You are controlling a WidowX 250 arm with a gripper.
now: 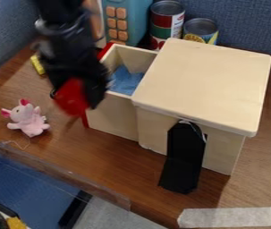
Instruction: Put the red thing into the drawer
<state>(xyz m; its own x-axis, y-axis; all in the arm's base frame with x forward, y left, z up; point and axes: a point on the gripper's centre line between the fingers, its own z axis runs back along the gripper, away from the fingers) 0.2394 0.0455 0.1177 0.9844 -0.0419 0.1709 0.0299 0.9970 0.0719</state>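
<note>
Red blurred thing (72, 99), pinched between black fingers (95, 91) just outside the open pale wooden drawer (113, 117), toward the left edge of the brown surface (6, 91). Probably held there to clear the red front (85, 118) before lowering onto blue cloth (124, 81) inside.

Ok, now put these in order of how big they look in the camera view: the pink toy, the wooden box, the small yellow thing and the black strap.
Largest to smallest:
1. Wooden box
2. Black strap
3. Pink toy
4. Small yellow thing
</note>
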